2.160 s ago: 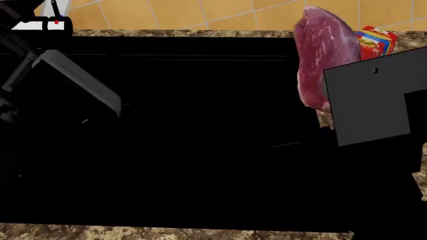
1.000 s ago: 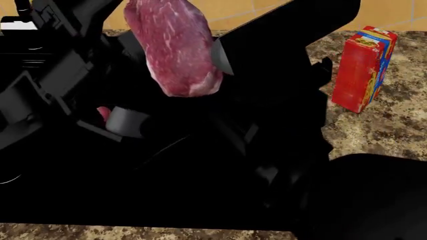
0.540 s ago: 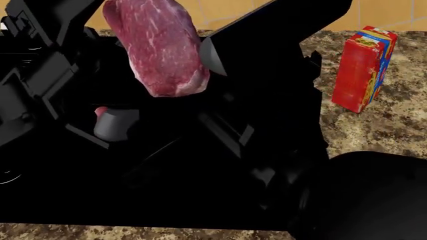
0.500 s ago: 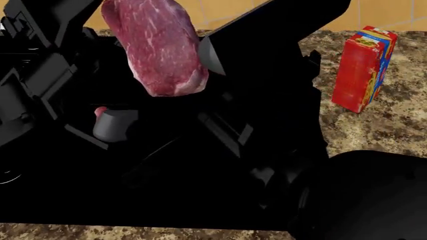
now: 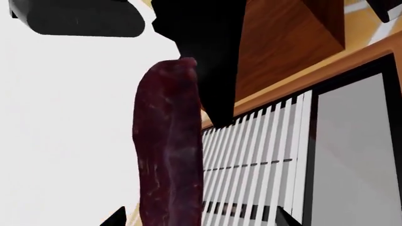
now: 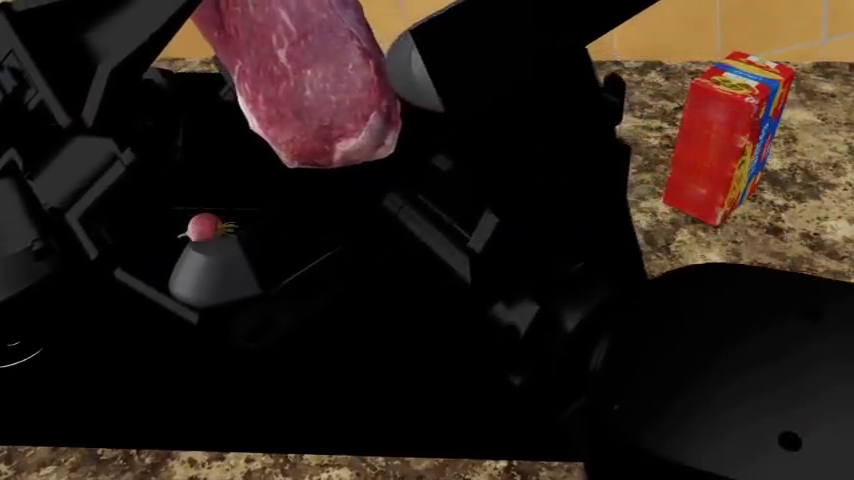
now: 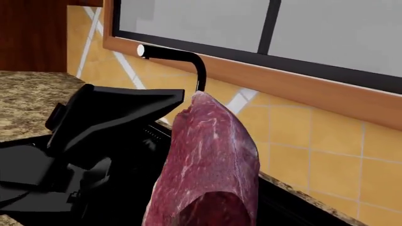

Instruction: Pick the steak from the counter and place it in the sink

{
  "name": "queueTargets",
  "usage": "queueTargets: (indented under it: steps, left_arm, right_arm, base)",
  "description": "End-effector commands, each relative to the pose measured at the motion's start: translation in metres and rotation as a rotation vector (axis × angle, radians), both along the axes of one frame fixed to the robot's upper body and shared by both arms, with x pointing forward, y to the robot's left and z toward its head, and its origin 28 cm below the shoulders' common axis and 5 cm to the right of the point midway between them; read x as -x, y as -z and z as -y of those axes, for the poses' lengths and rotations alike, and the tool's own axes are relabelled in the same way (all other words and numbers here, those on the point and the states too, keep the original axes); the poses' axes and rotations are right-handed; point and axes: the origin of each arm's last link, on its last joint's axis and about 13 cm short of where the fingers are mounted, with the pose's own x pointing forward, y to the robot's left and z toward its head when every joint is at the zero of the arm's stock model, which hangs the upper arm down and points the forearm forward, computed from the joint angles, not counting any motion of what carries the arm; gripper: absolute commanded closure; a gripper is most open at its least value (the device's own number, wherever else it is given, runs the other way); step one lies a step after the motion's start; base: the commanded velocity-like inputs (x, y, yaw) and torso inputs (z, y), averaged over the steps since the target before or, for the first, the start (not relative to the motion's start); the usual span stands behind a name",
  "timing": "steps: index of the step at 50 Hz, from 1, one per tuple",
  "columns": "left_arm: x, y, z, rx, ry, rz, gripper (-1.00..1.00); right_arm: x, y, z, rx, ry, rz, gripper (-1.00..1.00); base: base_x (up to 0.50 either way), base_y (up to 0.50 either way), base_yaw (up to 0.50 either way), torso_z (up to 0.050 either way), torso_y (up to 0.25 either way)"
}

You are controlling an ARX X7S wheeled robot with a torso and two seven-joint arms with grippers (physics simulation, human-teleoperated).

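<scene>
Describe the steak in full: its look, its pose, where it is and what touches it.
The steak is an oblong slab of raw pinkish-red meat with fine white marbling and a paler rim at its lower end. It hangs on end in the air above the black sink, clear of the speckled counter. In the left wrist view it shows edge-on and thin; in the right wrist view its broad face shows. A dark robot part lies against its right side in the head view; the jaws themselves are hidden.
</scene>
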Motion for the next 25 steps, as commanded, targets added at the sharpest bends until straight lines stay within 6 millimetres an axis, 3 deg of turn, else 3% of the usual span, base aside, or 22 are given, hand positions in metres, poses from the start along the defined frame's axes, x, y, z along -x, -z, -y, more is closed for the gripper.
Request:
queueTargets:
  steps: [1,6,7,25]
  left_arm:
    - [0.0048,-0.001,0.0013,-0.016,0.016,0.016,-1.0]
    - [0.0055,0.0,0.0031,-0.024,0.025,0.013,-1.0]
    - [0.0053,0.0003,0.0032,-0.023,0.026,0.016,1.0]
    - [0.0012,0.0027,0.0015,-0.014,0.026,0.005,1.0]
  right_arm:
    - [-0.0045,-0.0055,0.0016,-0.027,-0.004,0.02,1.0]
    - [-0.0055,-0.0057,0.0003,-0.035,-0.015,0.02,1.0]
    - [-0.0056,-0.0056,0.0,-0.038,-0.018,0.019,1.0]
    - [-0.0109,-0.0028,-0.0013,-0.05,-0.031,0.005,1.0]
  base:
    - [0.0,0.0,0.0,0.0,0.0]
    - [0.0,0.0,0.0,0.0,0.0]
    - [0.0,0.0,0.0,0.0,0.0]
    - [0.0,0.0,0.0,0.0,0.001]
